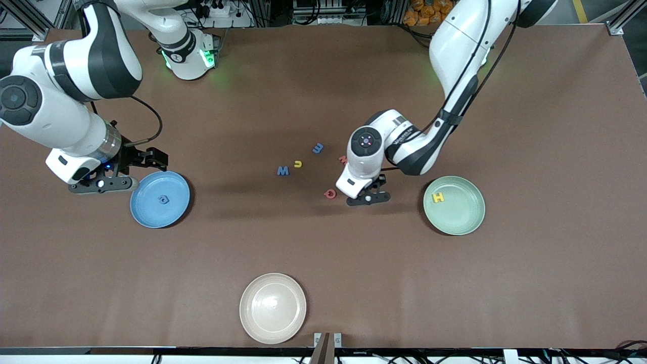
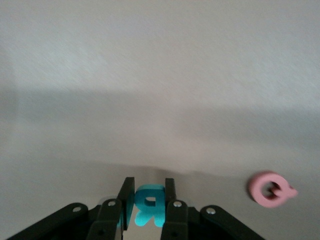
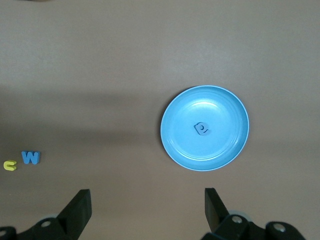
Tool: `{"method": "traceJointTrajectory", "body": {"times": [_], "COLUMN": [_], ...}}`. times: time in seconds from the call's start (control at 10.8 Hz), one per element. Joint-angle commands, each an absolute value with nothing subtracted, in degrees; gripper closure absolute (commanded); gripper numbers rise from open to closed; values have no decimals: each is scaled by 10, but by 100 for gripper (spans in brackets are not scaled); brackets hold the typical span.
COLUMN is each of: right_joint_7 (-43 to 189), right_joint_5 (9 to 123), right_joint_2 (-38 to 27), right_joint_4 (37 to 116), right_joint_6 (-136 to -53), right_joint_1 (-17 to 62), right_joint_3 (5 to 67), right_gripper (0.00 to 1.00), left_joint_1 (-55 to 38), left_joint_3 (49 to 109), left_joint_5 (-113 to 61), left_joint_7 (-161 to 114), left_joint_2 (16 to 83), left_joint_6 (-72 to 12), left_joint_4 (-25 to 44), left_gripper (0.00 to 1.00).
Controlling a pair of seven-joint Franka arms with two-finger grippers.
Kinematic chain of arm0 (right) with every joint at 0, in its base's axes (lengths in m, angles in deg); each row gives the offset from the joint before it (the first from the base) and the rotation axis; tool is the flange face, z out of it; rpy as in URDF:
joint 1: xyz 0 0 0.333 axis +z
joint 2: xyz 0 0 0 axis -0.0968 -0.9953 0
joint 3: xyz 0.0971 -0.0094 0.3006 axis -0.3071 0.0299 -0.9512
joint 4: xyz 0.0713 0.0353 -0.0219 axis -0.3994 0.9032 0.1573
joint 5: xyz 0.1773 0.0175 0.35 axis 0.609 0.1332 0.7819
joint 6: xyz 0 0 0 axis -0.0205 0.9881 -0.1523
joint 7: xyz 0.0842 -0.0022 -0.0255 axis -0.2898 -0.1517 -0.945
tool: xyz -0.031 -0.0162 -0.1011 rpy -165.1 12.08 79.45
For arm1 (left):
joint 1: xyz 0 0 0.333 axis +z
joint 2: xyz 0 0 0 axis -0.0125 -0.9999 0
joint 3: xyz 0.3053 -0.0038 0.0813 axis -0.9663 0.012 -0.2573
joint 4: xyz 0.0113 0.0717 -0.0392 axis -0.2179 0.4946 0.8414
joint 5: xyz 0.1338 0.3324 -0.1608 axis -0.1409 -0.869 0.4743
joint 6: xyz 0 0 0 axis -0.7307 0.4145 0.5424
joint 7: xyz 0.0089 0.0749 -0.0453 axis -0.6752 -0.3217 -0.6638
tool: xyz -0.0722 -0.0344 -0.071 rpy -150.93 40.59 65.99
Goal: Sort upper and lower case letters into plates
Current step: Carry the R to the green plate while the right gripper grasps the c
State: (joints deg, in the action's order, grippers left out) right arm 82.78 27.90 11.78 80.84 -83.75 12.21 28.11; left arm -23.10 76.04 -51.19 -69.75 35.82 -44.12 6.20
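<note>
Gripping a teal foam letter R, the left gripper sits low over the brown table, just beside a red foam letter Q. Right gripper hangs wide open and holds nothing, by the round blue plastic plate, which holds one small blue letter. Pale green round plate holds a yellow H. Blue W, yellow u and blue m lie mid-table between the plates. Cream-white plate sits nearest the front camera.
</note>
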Motion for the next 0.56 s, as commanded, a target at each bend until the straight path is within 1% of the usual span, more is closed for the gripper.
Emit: {"method": "traceJointTrajectory", "body": {"times": [0.0, 0.19, 0.28, 0.37, 0.46], "right_joint_7": [868, 958, 983, 986, 1006], "right_joint_5": [288, 288, 288, 288, 286], "right_joint_2": [131, 126, 118, 97, 79], "right_joint_4": [809, 811, 812, 816, 834], "right_joint_6": [-833, -843, -854, -864, -906], "right_joint_1": [124, 132, 142, 166, 188], "right_joint_3": [263, 217, 204, 199, 188], "right_gripper": [0, 0, 0, 0, 0], "left_joint_1": [-207, -193, -188, -178, -167], "left_joint_3": [764, 764, 764, 764, 764], "left_joint_5": [-528, -528, -528, -528, -528], "left_joint_7": [-661, -633, -625, -597, -566], "left_joint_2": [376, 377, 383, 384, 389], "left_joint_6": [-422, -419, -414, -392, -382], "left_joint_4": [75, 75, 77, 77, 78], "left_gripper": [90, 90, 90, 90, 90]}}
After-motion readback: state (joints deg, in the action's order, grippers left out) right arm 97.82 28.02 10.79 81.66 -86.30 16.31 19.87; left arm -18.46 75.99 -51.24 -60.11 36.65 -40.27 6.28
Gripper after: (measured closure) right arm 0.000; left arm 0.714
